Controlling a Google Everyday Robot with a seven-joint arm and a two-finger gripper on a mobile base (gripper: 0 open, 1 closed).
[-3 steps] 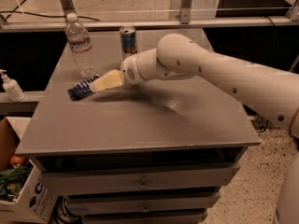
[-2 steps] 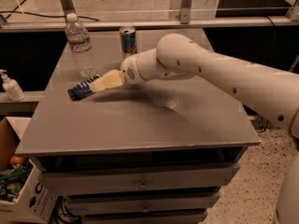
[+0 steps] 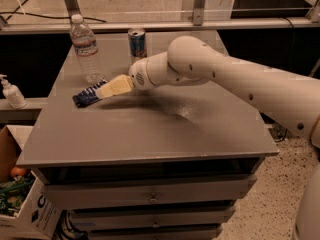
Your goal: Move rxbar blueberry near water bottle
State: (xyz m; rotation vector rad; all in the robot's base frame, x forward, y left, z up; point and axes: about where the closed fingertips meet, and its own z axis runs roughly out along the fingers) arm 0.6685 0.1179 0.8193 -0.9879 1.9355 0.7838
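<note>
The gripper (image 3: 104,90) is seen low over the back-left part of the grey table (image 3: 150,134), reached in from the right on the long white arm (image 3: 240,79). Its cream-coloured fingers (image 3: 116,86) are spread wide open, and the right end of the rxbar blueberry (image 3: 89,95) is seen at their tips. No gap is seen between the fingers and the wrapper. The grip is open, not clenched on the bar.

The dark blue bar is seen slanted, its right end at the gripper and its left end pointed away from it. Whether that left end is touching the surface cannot be made out.

The water bottle (image 3: 85,49) is found upright just behind the bar, near the table's back-left corner. The bar is placed just in front of the bottle's base; whether the two are touching cannot be told. The bottle itself is not touched by the gripper.

A blue-and-silver can (image 3: 136,45) is stood upright to the right of the bottle, behind the wrist and clear of it. Off the table, a white pump bottle (image 3: 11,91) is seen on a ledge at the left, and a cardboard box (image 3: 20,204) is set on the floor below it.
</note>
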